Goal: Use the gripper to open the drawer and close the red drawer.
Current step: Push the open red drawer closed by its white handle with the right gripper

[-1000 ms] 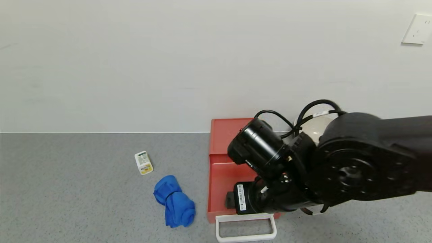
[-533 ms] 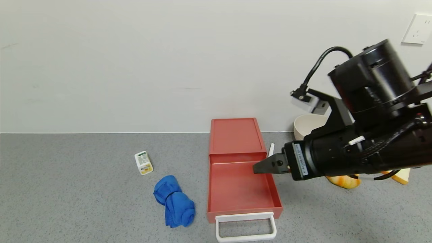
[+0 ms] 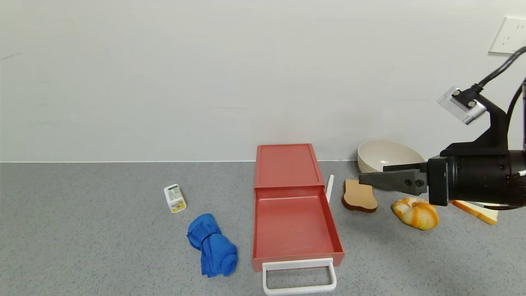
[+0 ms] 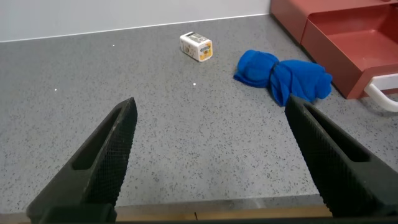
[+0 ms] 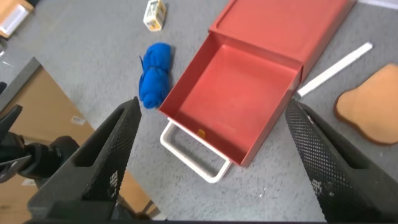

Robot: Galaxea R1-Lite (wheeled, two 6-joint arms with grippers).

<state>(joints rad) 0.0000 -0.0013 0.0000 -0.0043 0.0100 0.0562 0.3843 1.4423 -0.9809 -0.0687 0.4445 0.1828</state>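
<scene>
The red drawer (image 3: 294,222) stands pulled out of its low red case (image 3: 285,164), empty, with its white loop handle (image 3: 299,277) at the table's front edge. It also shows in the right wrist view (image 5: 239,99), as does the handle (image 5: 193,158). My right gripper (image 3: 363,179) hangs in the air to the right of the drawer, above a brown bread slice, apart from the drawer; in its wrist view it (image 5: 212,106) is open and empty. My left gripper (image 4: 211,102) is open and empty, well above the table's front edge, far left of the drawer (image 4: 348,37).
A blue cloth (image 3: 213,244) and a small white box (image 3: 175,198) lie left of the drawer. To its right are a white stick (image 3: 329,188), a brown bread slice (image 3: 359,196), a bun (image 3: 415,212), a toast slice (image 3: 476,211) and a beige bowl (image 3: 388,156) by the wall.
My right arm has swung up and to the right, away from the drawer. The drawer stays pulled out in the same place.
</scene>
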